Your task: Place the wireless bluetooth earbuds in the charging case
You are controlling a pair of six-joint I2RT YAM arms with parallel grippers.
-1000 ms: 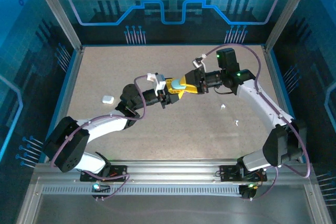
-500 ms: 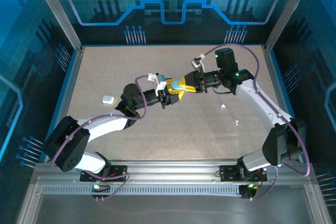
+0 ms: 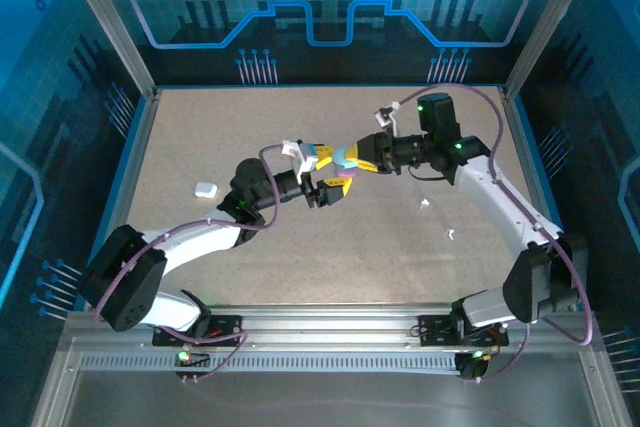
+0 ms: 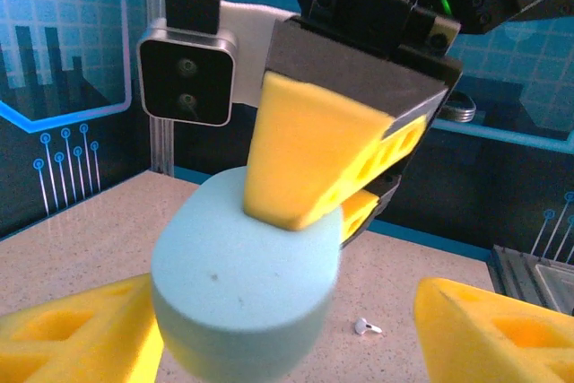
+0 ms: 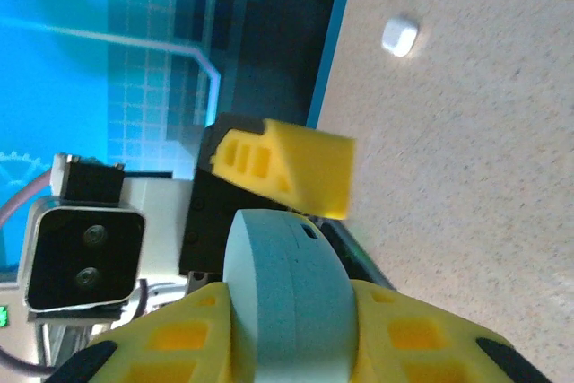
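Earbuds are not in anything yet. Two tiny white ones lie loose on the tabletop, off to the right of the teal case and nearer the arm bases than it is. The second earbud lies farther out from the case than the first. So I'd say all the inserting is left to do, and since the case looks shut from here, it wants opening first. The case is up off the table, clamped between the yellow fingers of the right gripper. The left gripper faces the case from the other side, its fingers spread one either side and gripping nothing. Both buds lie well apart from the case and from either gripper.
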